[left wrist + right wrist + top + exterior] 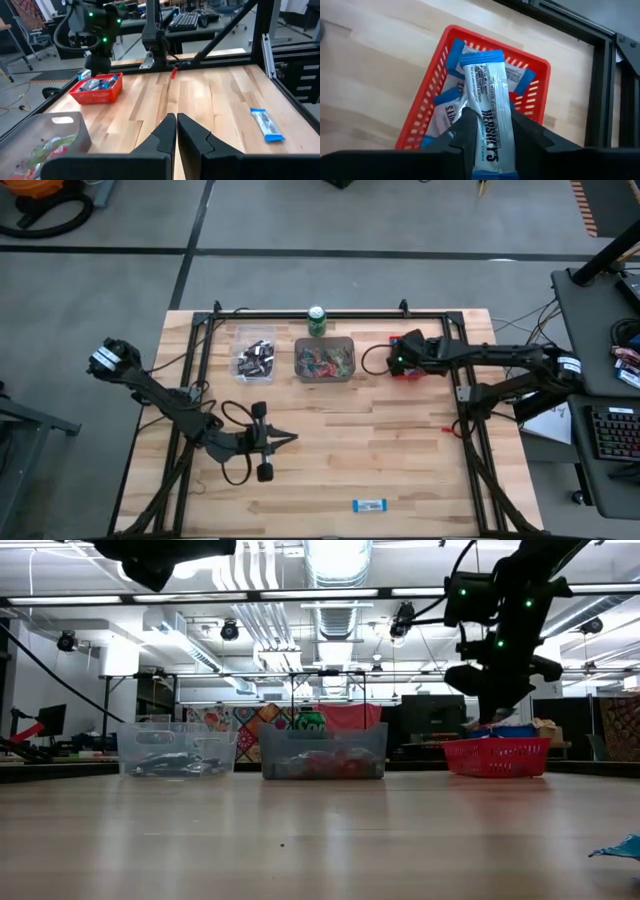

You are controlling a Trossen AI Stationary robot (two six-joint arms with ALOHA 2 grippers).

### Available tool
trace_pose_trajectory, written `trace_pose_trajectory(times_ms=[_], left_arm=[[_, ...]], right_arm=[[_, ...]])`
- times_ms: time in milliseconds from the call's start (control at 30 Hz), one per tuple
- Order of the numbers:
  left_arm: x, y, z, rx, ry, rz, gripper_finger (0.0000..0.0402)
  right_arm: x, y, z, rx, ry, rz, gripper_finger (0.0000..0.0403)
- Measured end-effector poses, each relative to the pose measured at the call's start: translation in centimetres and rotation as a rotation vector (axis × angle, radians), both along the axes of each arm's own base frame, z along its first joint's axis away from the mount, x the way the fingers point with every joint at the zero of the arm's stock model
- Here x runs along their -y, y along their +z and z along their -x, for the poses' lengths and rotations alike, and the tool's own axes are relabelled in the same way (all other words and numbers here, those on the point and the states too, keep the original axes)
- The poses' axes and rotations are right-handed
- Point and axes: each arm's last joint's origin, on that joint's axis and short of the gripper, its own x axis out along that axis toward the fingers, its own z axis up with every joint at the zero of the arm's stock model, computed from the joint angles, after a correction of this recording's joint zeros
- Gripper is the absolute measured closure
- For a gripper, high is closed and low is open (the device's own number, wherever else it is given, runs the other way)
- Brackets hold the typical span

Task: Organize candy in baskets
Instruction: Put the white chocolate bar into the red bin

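The job looks almost done. Three baskets sit in a row near the top middle of the high view. The clear basket (pixel 254 354) on the left has dark little bars inside. The grey basket (pixel 324 360) in the middle holds tiny red and green sweets. The red basket (pixel 485 90) sits at the right end of the row and already has a few blue-and-white bars in it. The right gripper (pixel 487 131) hangs right over the red basket, in the upper right part of the high view. Between its two fingers is one more blue-and-white bar (pixel 486 100), pointing down at the basket. The fingers sit on both sides of the bar, and I cannot tell for sure if they squeeze it or are letting it go. I think this bar is about to drop in with the others like it. The left gripper (pixel 176 131) waits low in the middle left of the high view, over bare wood, with its fingers pressed together and nothing in them. One last blue-and-white bar (pixel 369 505) lies alone on the table (pixel 400 450) near the bottom middle of the high view, well apart from the baskets. I think that one needs picking up and putting in the red basket. A green can (pixel 317 320) stands behind the baskets and is not candy.
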Motion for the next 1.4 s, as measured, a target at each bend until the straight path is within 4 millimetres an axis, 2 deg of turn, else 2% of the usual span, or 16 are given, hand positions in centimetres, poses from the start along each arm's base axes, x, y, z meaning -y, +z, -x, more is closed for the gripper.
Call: trace_pose_trajectory(times_ms=[167,467,633,767,900,1033,1200,1400], left_arm=[[0.0,-0.2,-0.1,-0.01,0.001,-0.007,0.0402],[0.0,-0.2,-0.1,0.007,0.017,0.082,0.0402],[0.1,-0.1,-0.1,0.029,0.027,0.199,0.0402],[0.6,-0.9,-0.7,0.043,0.011,0.255,0.04],[1.6,-2.5,-2.0,0.101,-0.003,0.269,0.0387],[2.7,-3.5,-3.6,0.153,-0.015,0.269,0.0369],[4.6,-4.0,-6.1,0.136,-0.019,0.212,0.0334],[6.3,-4.0,-8.4,0.088,-0.021,0.149,0.0286]], right_arm=[[0.2,0.0,-0.2,0.008,0.019,0.01,0.0277],[0.2,0.5,-0.4,0.044,0.056,0.01,0.0273],[-0.5,1.9,-0.6,0.128,0.114,-0.023,0.0273],[-1.9,3.3,-0.7,0.213,0.223,-0.06,0.0274],[-4.5,4.4,-0.8,0.288,0.406,-0.139,0.0279],[-8.0,5.0,-1.0,0.327,0.625,-0.191,0.0285],[-13.4,4.4,-1.0,0.286,0.889,-0.235,0.0293],[-20.3,3.1,-1.3,0.319,1.182,-0.266,0.0306]])
